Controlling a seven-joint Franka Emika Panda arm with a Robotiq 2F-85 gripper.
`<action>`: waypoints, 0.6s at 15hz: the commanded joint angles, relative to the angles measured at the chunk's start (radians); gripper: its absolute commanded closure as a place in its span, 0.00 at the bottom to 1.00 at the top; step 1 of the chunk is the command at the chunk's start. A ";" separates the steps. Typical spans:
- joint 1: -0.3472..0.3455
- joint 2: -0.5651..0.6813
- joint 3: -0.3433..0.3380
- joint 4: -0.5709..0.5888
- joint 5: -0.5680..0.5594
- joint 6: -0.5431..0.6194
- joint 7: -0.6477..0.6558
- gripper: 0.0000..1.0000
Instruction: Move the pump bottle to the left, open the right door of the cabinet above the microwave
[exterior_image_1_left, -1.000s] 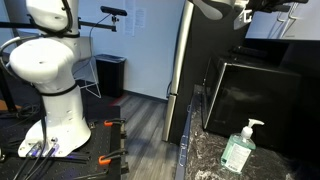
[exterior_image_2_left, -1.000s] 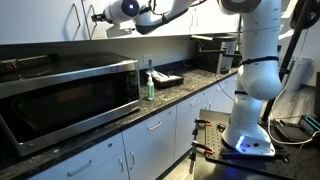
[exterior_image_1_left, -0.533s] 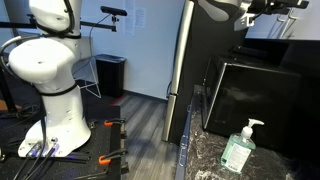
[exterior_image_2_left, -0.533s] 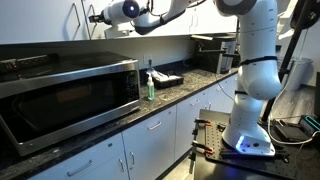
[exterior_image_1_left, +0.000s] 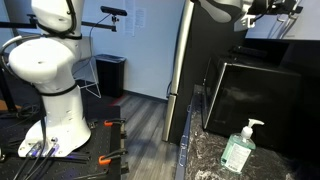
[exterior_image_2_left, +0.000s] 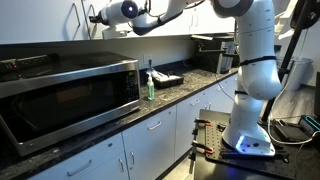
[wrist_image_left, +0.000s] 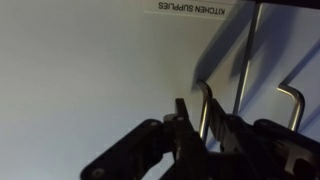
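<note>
In the wrist view my gripper (wrist_image_left: 203, 132) is closing on a thin silver bar handle (wrist_image_left: 206, 100) of a flat white cabinet door (wrist_image_left: 90, 70), one finger on each side of the bar. A second handle (wrist_image_left: 291, 103) stands to its right, past the door seam. I cannot tell whether this door is the right door. In an exterior view the gripper (exterior_image_2_left: 97, 15) is up at the white cabinet (exterior_image_2_left: 40, 20) above the black microwave (exterior_image_2_left: 70, 95). The pale-green pump bottle (exterior_image_1_left: 240, 148) (exterior_image_2_left: 151, 86) stands upright on the dark counter beside the microwave (exterior_image_1_left: 255, 95), far below the gripper.
A "KITCHEN SUPPLIES" label (wrist_image_left: 190, 7) is stuck on the door. A tall dark panel (exterior_image_1_left: 185, 70) stands beside the microwave. The robot's white base (exterior_image_1_left: 55, 85) (exterior_image_2_left: 250, 100) stands on a black perforated table. A dark dish (exterior_image_2_left: 166, 79) lies on the counter behind the bottle.
The jaws have gone from wide open to partly closed round the handle. The arm has barely shifted and the bottle has not moved.
</note>
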 joint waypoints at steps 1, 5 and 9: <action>0.000 0.011 0.003 0.030 -0.032 0.030 0.040 0.99; 0.002 -0.001 0.006 0.010 -0.015 0.034 0.061 0.97; 0.007 -0.036 0.010 -0.041 0.037 0.014 0.044 0.97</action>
